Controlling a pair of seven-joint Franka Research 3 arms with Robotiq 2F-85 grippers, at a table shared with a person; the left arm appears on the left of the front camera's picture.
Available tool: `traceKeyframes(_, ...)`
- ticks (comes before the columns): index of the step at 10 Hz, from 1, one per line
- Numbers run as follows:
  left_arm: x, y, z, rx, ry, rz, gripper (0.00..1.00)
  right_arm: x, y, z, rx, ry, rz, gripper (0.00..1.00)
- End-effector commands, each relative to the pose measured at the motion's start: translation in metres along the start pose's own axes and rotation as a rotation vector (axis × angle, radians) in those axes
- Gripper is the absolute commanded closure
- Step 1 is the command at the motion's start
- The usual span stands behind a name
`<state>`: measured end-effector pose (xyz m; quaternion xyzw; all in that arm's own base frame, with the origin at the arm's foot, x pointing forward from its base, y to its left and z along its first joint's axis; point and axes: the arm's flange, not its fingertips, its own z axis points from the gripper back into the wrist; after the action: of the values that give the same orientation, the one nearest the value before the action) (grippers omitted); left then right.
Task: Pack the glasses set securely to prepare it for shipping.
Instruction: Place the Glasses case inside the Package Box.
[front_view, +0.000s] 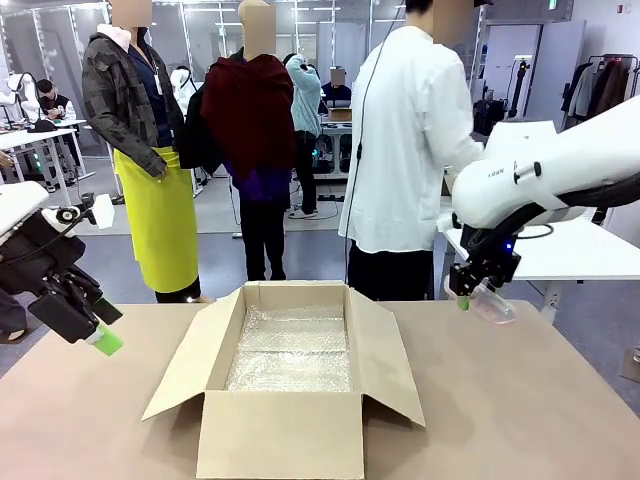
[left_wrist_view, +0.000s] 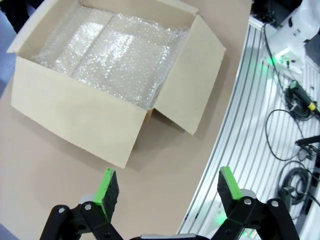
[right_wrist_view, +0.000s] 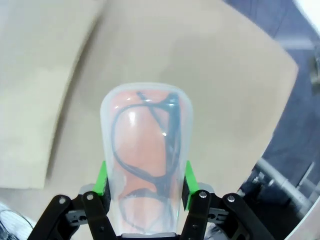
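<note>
Pink case (right_wrist_view: 145, 145): translucent plastic, oblong with a rounded end, dark-framed glasses inside; held off the counter (front_view: 520, 400), to the right of the box.
Left gripper (left_wrist_view: 167, 182): jaws wide apart, nothing between the green pads; it hovers over the left side of the counter.
Box (front_view: 280, 435): plain cardboard, flaps open outward, in the middle between the two grippers.
Bubble wrap (front_view: 290, 355): clear bumpy sheet, covers the box floor.
Right gripper (right_wrist_view: 145, 177): clamped on the pink case, one green pad on each long side.
Person (front_view: 405, 150): white shirt, stands beyond the far edge.
</note>
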<state>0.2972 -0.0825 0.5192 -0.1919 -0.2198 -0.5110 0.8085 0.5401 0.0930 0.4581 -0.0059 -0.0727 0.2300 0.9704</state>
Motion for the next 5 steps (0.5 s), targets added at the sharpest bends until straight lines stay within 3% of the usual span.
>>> traceKeyframes(1, 0.000, 0.003, 0.001, -0.009, -0.019, -0.020, 0.00, -0.006, 0.029, 0.030, 0.101, -0.021, 0.634, 0.65)
traceKeyframes(5, 0.000, 0.003, 0.001, -0.009, -0.019, -0.020, 0.00, 0.058, 0.125, 0.037, 0.060, 0.008, 0.778, 0.65)
